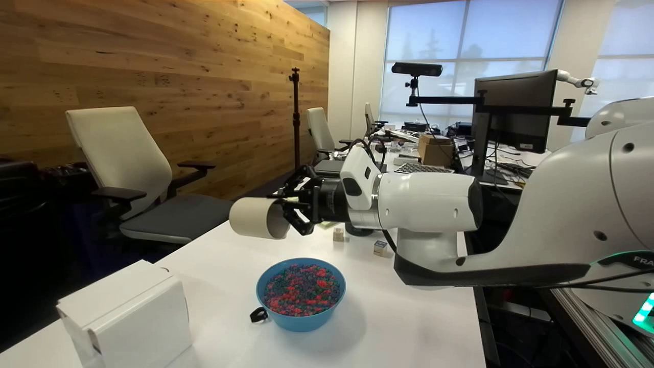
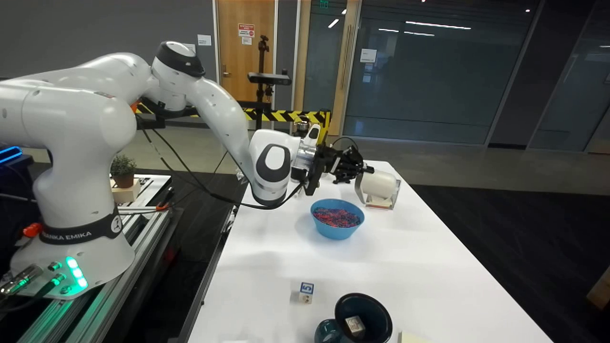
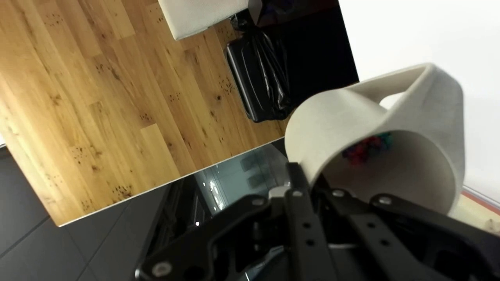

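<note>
1 cream mug [image 1: 249, 217] hangs in the air on its side, its mouth turned toward my wrist and its base pointing away. My gripper [image 3: 310, 180] is nearly closed, its 2 fingers [image 3: 298, 181] pinching the mug's thin wall at the rim, with 1 outside and 1 within the mouth. In the wrist view, an angular handle [image 3: 441, 95] stands out at the mug's upper right, and a small cluster of red, blue and green pieces [image 3: 365, 151] lies against the inner wall.

Lower, and clear of the mug, a blue bowl [image 1: 302, 324] stands upright on my white table [image 1: 219, 286], filled with red, green and dark granules [image 1: 306, 291]. A black loop [image 1: 259, 314] shows just beside the bowl; whether it is attached, I cannot tell. A white box [image 1: 145, 327] stands near the bowl in the same view.

In an exterior view, a dark teal cup [image 2: 372, 307] shows its mouth, with a wooden block [image 2: 306, 291] marked 5 near it. A second block [image 2: 355, 326] appears within the cup's outline; inside or in front, I cannot tell.

Behind the table, a pale-backed chair [image 1: 120, 153] faces me before a wood-panelled wall [image 1: 204, 66].
</note>
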Motion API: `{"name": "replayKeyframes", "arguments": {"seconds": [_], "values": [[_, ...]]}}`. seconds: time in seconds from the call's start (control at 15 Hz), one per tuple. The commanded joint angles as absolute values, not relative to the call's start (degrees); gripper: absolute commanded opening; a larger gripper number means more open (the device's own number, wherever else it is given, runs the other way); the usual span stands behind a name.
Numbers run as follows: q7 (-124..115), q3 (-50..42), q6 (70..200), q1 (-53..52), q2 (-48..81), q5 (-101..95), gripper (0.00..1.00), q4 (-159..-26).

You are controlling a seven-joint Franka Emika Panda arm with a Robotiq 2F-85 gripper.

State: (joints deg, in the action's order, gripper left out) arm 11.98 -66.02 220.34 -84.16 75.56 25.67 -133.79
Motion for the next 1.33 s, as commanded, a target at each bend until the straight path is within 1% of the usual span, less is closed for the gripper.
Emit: {"name": "replayKeyframes", "arguments": {"seconds": [0.0, 0.67, 0.73, 1.13, 1.2, 1.27], "values": [[14.12, -66.31, 221.93, -85.14, 77.01, 29.85, 0.01, -135.88], [15.84, -66.74, 222.76, -85.35, 79.50, 33.89, 0.01, -136.99], [15.28, -65.74, 221.43, -83.79, 74.98, 30.33, 0.05, -136.27], [15.87, -65.80, 221.50, -83.82, 75.05, 30.92, 0.05, -136.31], [15.88, -65.80, 221.52, -83.82, 75.05, 30.92, 0.01, -136.31], [15.95, -66.03, 222.70, -84.18, 78.03, 33.74, 0.01, -135.92]]}}
